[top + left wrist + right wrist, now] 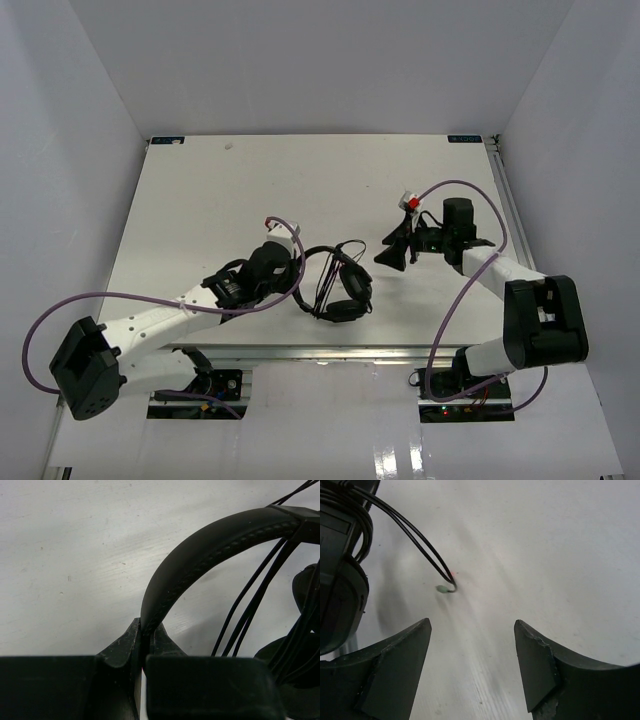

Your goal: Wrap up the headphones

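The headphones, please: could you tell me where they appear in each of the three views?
Top external: the headphones, centre, slightly toward the front.
Left wrist: the headband arches from bottom centre to upper right, pinched by the left claw.
Right wrist: one earcup at the left edge.
Shared landmark: the thin black cord.

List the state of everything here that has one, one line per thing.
headphones: held by the headband, cord strands crossing under the arch.
cord: partly wound on the headset, its end loose and ungripped.
left hand: shut on the headband.
right hand: open, empty, the cord's end just ahead of it.
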